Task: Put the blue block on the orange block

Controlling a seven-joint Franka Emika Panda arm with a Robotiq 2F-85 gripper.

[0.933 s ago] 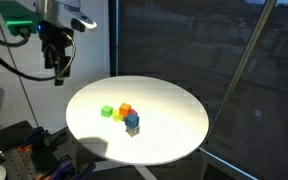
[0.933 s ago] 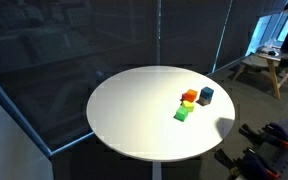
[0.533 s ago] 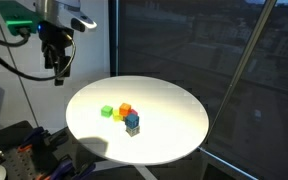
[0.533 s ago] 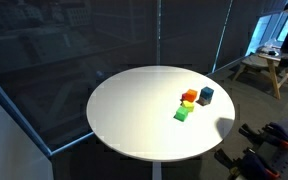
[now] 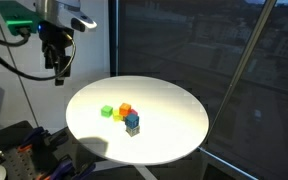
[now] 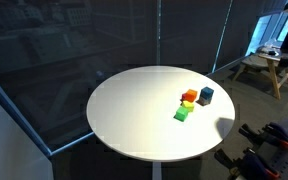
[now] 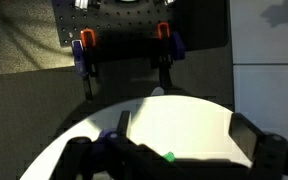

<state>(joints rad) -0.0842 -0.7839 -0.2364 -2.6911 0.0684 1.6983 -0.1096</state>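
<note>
The blue block [image 5: 132, 120] rests on the round white table [image 5: 174, 105], seemingly on top of a pale grey cube [image 5: 132, 130]. It also shows in an exterior view [image 6: 206, 95]. The orange block [image 5: 126, 108] stands just beside it, and is seen in both exterior views [image 6: 190, 95]. My gripper [image 5: 56, 68] hangs high above and beyond the table's left edge, well apart from the blocks. It is open and empty. In the wrist view the gripper [image 7: 184, 135] has its jaws spread wide over the table's edge. The blue and orange blocks are hidden there.
A green cube [image 5: 106, 111] and a yellow cube [image 5: 117, 114] sit next to the orange block. The green cube shows in the wrist view [image 7: 169, 156]. Dark glass walls surround the table. A wooden stool [image 6: 259, 68] stands behind it.
</note>
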